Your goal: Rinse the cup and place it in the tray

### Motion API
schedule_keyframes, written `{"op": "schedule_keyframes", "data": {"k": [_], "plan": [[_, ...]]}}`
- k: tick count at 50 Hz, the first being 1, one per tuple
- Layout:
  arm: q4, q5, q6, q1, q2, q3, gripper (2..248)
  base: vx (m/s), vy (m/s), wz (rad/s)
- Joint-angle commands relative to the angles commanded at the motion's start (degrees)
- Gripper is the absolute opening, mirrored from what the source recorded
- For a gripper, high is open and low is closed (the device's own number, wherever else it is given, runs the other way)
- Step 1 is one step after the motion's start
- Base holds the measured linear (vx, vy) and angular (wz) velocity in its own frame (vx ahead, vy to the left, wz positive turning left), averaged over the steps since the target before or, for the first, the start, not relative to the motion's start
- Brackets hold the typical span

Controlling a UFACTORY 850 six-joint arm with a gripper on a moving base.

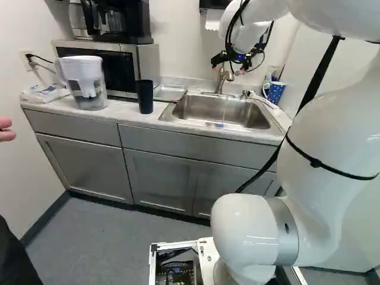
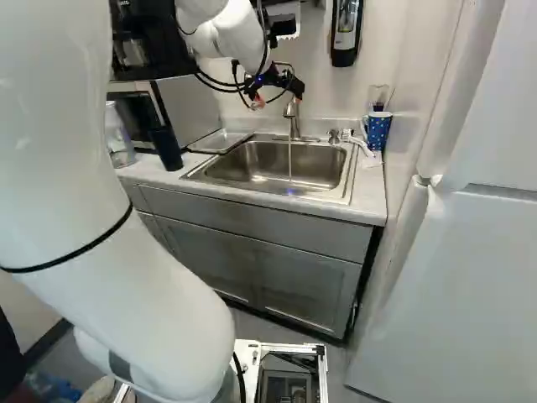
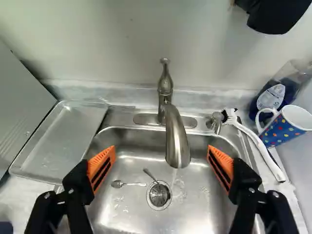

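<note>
Dark cup point(image 1: 145, 96) upright on the counter point(image 1: 122, 113), tray point(image 3: 63, 141) beside it; jaws point(image 3: 161, 152) wide apart, empty, near the running tap point(image 3: 176, 141); spotted mug point(image 1: 275, 92) beyond. Water seems ready; next, grasp whichever cup is meant.

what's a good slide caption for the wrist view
Open jaws above a steel sink, faucet running, metal tray alongside

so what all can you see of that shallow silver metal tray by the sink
The shallow silver metal tray is rectangular, with rounded corners and a low rim. It lies flat on the pale counter, bearing nothing but faint spots, between the silver and black microwave and the steel sink, close to both.
</note>
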Motion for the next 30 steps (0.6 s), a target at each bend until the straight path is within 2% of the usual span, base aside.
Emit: {"op": "schedule_keyframes", "data": {"k": [30], "plan": [[0.0, -10.8, 0.0, -0.7, 6.5, 6.2, 247, 0.000, 0.000, 0.000]]}}
